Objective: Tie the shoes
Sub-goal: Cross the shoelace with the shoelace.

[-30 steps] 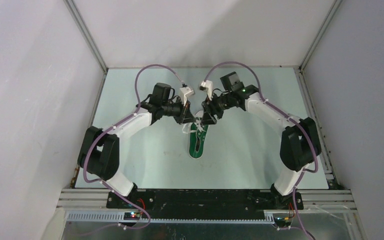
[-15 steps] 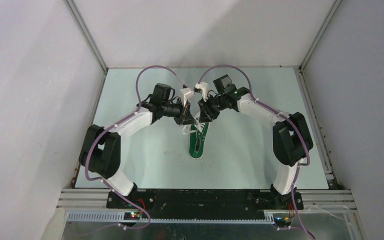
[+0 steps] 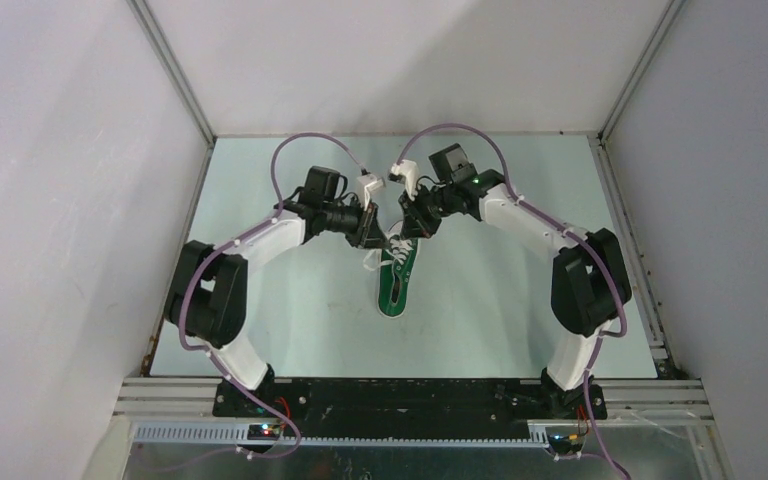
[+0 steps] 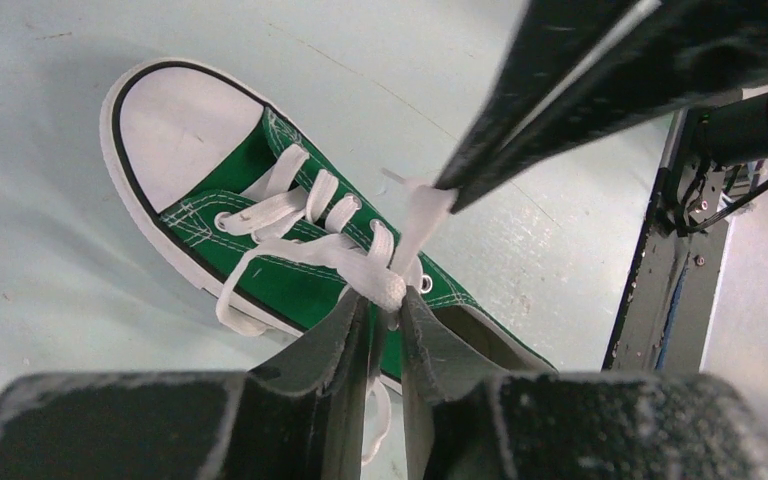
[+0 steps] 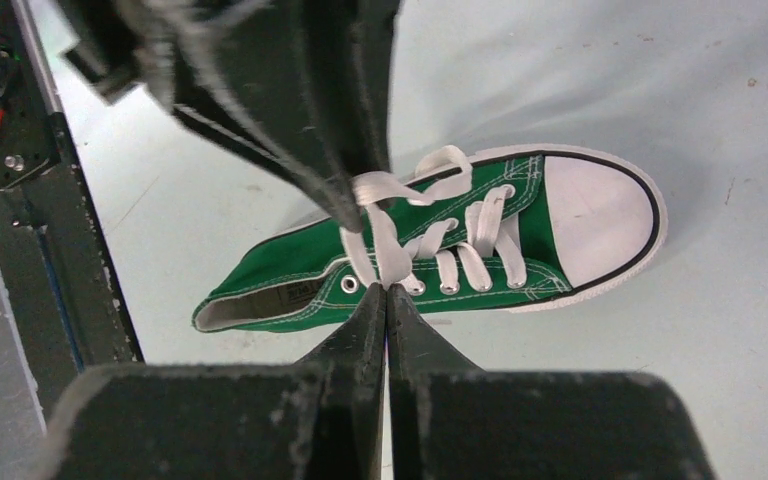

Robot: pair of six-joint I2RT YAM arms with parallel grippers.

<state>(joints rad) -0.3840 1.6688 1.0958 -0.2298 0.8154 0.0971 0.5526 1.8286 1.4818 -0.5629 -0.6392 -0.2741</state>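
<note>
The shoe is a green low-top sneaker with white laces, lying in the middle of the table. In the left wrist view its white toe cap points up-left. My left gripper is shut on a bunched bit of white lace above the top eyelets, jaws narrowly parted around it. My right gripper is shut on a flat lace strand rising from the shoe. Both grippers, left and right, meet tip to tip over the shoe's tongue.
The pale green table mat lies inside white walls with metal corner posts. A black base rail runs along the near edge, also in the right wrist view. Purple cables arch over both arms.
My right gripper has swung left toward the left one and gone from open to shut on a lace strand. The left gripper's jaws have eased slightly apart; the shoe stays put.
</note>
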